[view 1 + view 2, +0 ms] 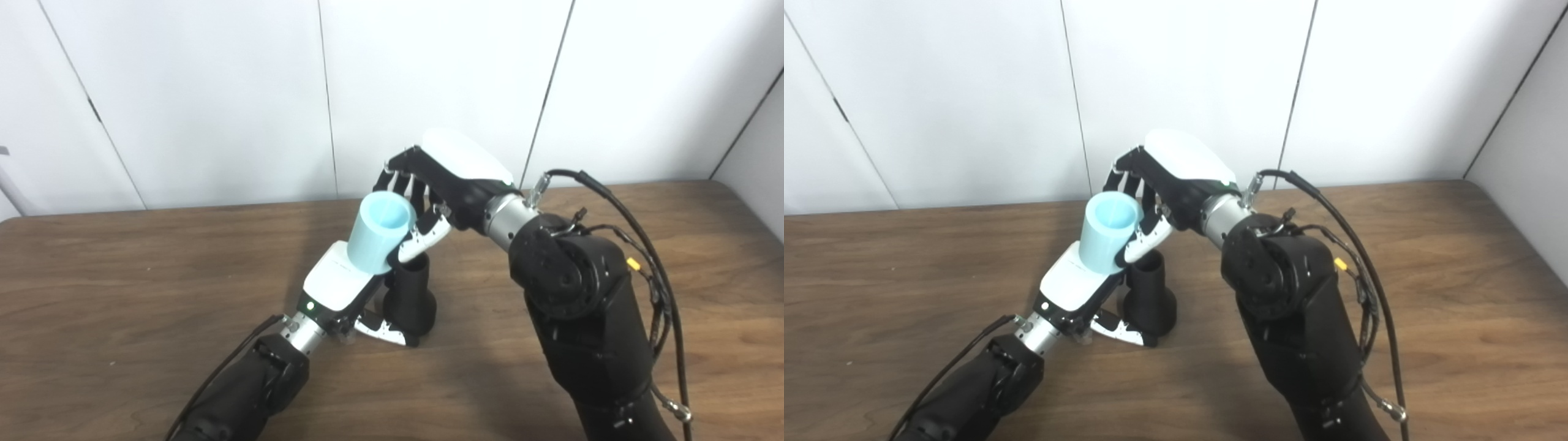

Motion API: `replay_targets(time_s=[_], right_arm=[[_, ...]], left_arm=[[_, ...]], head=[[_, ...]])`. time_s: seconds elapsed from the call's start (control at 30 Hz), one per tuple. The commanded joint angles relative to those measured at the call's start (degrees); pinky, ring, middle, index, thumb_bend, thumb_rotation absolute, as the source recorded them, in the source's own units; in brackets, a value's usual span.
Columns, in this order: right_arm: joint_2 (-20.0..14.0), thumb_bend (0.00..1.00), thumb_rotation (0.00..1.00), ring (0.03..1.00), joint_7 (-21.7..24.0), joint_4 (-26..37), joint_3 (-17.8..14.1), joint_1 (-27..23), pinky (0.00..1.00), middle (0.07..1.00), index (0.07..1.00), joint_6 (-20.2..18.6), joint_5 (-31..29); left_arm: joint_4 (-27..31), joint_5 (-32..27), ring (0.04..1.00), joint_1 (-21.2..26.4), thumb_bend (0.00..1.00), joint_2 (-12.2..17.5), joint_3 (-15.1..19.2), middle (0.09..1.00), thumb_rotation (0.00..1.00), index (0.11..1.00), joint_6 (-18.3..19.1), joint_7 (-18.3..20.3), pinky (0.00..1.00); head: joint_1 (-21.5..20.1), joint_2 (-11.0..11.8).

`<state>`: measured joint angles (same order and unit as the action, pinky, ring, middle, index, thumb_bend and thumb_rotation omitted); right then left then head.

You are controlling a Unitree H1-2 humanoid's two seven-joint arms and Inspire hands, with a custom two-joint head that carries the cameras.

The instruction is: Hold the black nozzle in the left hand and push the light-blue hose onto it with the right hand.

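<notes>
Nozzle (pixel 409 295) upright mid-table, nearer the rear edge, wrapped by left hand (pixel 343 288) to steady its open top; hose (pixel 380 231) pinched in right hand (pixel 438 184), tilted just above, not yet seated.

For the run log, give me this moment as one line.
left hand: shut on black nozzle | right hand: shut on light-blue hose | hose: beside nozzle, not on

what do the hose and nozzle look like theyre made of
Hose: probably matte light-blue plastic or rubber; even colour, no gloss, thick wall at the open rim.
Nozzle: likely black plastic or rubber; dull, smooth, flared base.
</notes>
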<state>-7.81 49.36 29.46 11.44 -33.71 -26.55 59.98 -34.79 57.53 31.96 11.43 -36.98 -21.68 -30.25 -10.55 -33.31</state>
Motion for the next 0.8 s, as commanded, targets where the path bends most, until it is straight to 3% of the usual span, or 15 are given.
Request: replay_targets(time_s=[0.0,0.13,0.33,0.47,0.6,0.77], right_arm=[[-2.60,0.52,0.00,0.392,-1.71,2.36,-1.50,-5.07,0.27,0.480,0.511,1.53,0.36],[-4.08,0.52,0.00,0.405,-0.17,1.80,-2.30,-7.20,0.28,0.485,0.502,0.60,-1.47],[-9.22,0.52,0.00,0.449,4.62,0.88,-3.13,-11.92,0.33,0.494,0.469,0.16,-3.33],[-9.57,0.52,0.00,0.432,8.90,1.61,-6.15,-13.93,0.33,0.498,0.480,-0.33,-2.83],[-11.79,0.52,0.00,0.422,11.23,2.10,-6.40,-15.65,0.31,0.505,0.484,-0.32,-2.77],[-12.63,0.52,0.00,0.456,14.42,2.24,-6.98,-17.52,0.36,0.517,0.448,-0.34,-2.40]], left_arm=[[-7.87,1.00,0.363,-17.13,0.51,-3.93,-6.65,0.422,0.00,0.529,0.91,1.78,0.33],[-7.22,0.71,0.349,-17.06,0.51,-3.83,-6.48,0.415,0.00,0.527,1.29,2.81,0.31],[-7.88,0.94,0.376,-16.58,0.52,-3.98,-6.70,0.426,0.00,0.528,1.26,2.42,0.33],[-9.25,1.27,0.367,-16.30,0.52,-4.25,-6.84,0.423,0.00,0.528,1.20,1.15,0.33],[-8.71,0.88,0.380,-16.37,0.52,-4.04,-6.71,0.427,0.00,0.529,1.35,2.02,0.34],[-9.31,1.07,0.353,-16.14,0.51,-4.05,-6.76,0.415,0.00,0.526,1.32,1.53,0.31]], head=[[-0.07,0.01],[-0.46,-0.10],[-0.71,0.06],[-0.94,0.06],[-1.18,0.17],[-1.50,0.23]])
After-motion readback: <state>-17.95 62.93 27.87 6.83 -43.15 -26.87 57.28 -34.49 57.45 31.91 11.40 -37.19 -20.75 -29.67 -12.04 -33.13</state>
